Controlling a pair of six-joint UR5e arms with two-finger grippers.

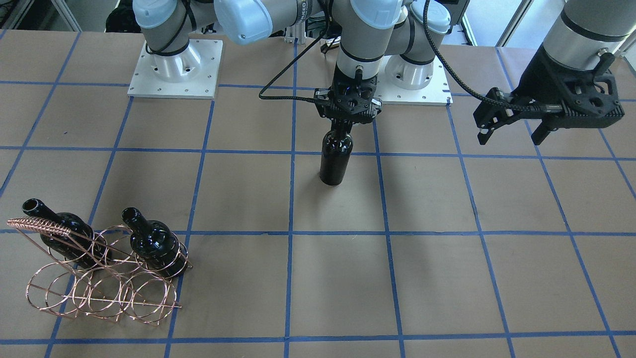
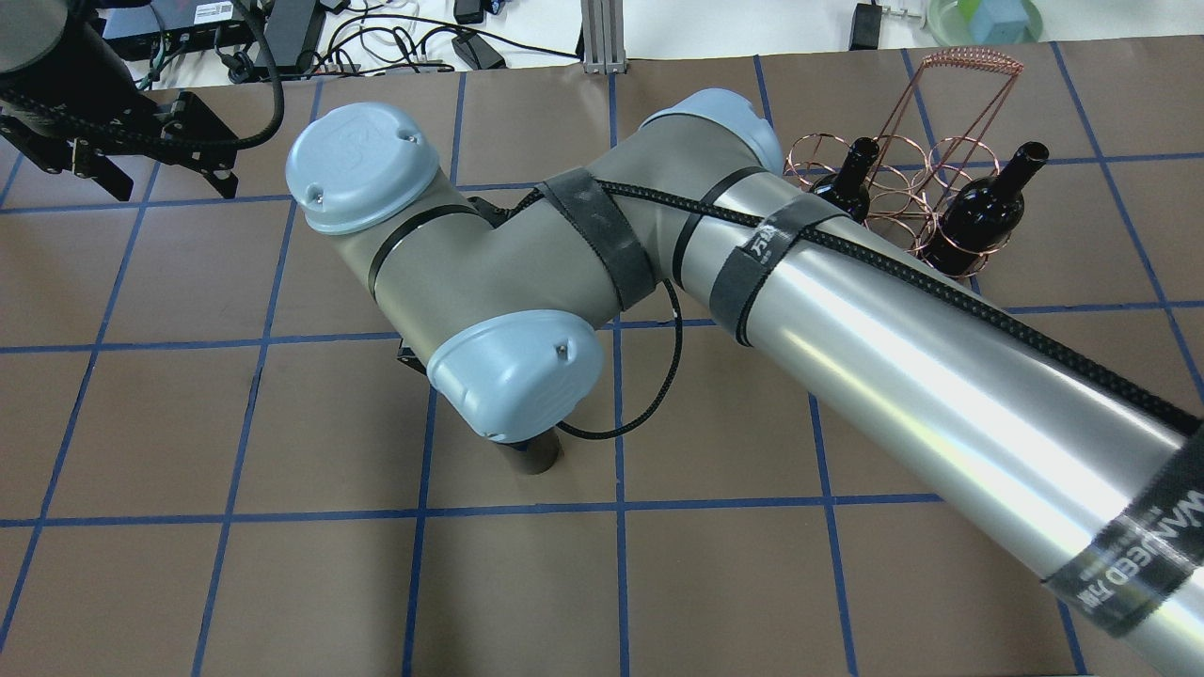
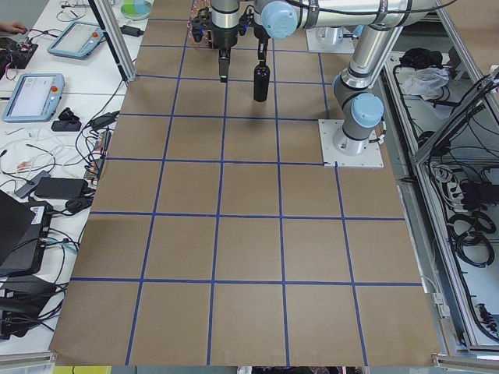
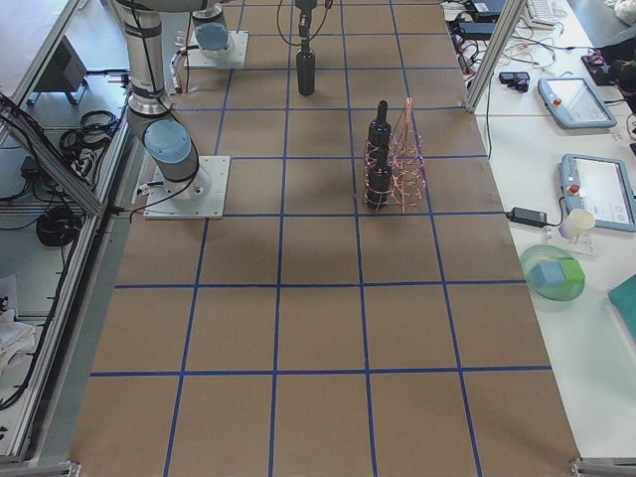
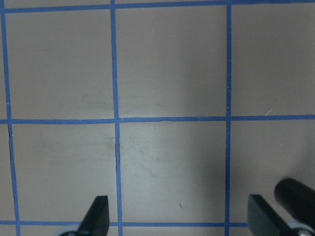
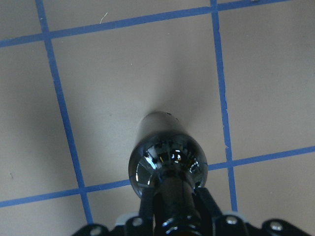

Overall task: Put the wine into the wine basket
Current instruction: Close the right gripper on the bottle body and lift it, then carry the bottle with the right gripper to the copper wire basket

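Note:
My right gripper (image 1: 341, 127) is shut on the slim neck of a glossy black wine bottle (image 1: 336, 161) and holds it upright near the table's middle. I cannot tell whether its base touches the table. The right wrist view shows the fingers (image 6: 209, 209) clamped around the neck above the bottle's shoulder (image 6: 166, 160). The copper wire wine basket (image 1: 107, 293) stands far off by the table's edge, with two alike black bottles (image 1: 63, 229) (image 1: 155, 244) in its hoops. My left gripper (image 1: 512, 130) hangs open and empty above the table, also in the left wrist view (image 5: 178, 216).
The right arm's long silver link (image 2: 941, 376) covers much of the overhead view and the wrist hides most of the held bottle. Both arm bases (image 1: 175, 69) stand at the table's robot side. The brown table (image 1: 447, 278) has a blue tape grid.

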